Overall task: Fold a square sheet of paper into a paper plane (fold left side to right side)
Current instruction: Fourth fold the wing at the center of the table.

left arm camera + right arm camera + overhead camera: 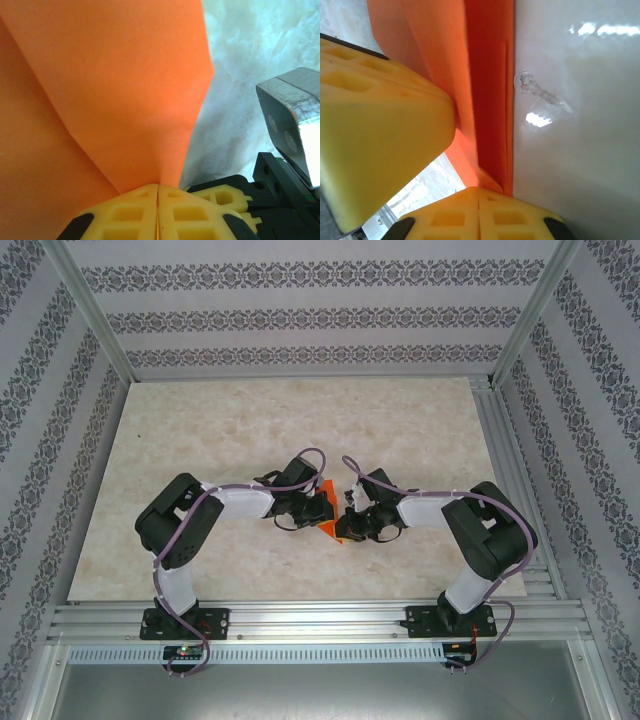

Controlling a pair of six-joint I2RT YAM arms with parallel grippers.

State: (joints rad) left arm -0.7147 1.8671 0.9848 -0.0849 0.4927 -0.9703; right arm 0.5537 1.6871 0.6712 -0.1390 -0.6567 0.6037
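Enclosure walled in patterned grey-and-white paper, framed in aluminium. The work surface is a pale marble-patterned tabletop (250,430).

Location of work piece: the sheet of thin, bright orange paper (329,531) sits at mid-table, between the two black arm heads where they meet.

Jaw state: the left gripper (158,192), with yellow ribbed fingers, is clenched on the orange paper, which fans up out of the closed pads. The right gripper (479,196) is likewise clenched on a narrow edge of the same sheet.

Progress, as judged: folding is well under way. The sheet is no longer flat or square; several layers and a sharp lengthwise crease are present. Whether a finished dart has been reached cannot be confirmed, and a final shape check and release appear outstanding.

View comparison: the overhead camera gives the position on the table but only slivers of orange. The left wrist camera shows a broad sloping flap. The right wrist camera alone shows the stacked layers and crease, with a glossy scuffed patch (540,92) on the tabletop beside it.
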